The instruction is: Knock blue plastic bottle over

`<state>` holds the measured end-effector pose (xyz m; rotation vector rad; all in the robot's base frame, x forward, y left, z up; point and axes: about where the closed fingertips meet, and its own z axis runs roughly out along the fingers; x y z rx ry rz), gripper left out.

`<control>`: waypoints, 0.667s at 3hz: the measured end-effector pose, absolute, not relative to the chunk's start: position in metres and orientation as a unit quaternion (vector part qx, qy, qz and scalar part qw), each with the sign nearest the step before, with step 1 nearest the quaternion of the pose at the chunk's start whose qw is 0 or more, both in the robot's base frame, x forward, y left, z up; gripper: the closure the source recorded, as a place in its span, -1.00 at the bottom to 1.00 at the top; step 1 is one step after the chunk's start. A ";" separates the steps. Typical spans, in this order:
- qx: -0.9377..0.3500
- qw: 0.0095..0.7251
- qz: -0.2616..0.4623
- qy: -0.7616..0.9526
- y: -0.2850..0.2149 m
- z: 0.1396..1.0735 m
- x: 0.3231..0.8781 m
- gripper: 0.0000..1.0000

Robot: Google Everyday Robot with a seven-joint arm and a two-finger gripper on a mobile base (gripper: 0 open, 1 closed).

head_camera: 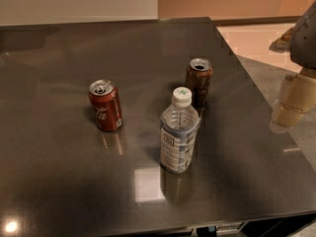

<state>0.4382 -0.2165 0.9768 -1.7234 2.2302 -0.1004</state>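
Near the middle of the dark, glossy bench stands the bottle, upright, its white cap on top and a pale label wrapped round its lower body. It is the tallest of the three things on the bench. Just behind it and slightly to the right stands the brown can, upright with its top opened; the two are close, but whether they touch cannot be told. Well to the left stands the red can, also upright and clear of both. At the right side of the view, beyond the bench's right edge and over the pale floor, hangs the cream-coloured tool under a grey part of the arm. It is well apart from the bottle and touches nothing on the bench. The tool is spread.
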 end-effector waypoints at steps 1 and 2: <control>-0.603 0.160 -0.035 0.781 -0.216 0.977 0.438 -1.00; -0.609 0.173 0.002 0.774 -0.203 0.975 0.436 -1.00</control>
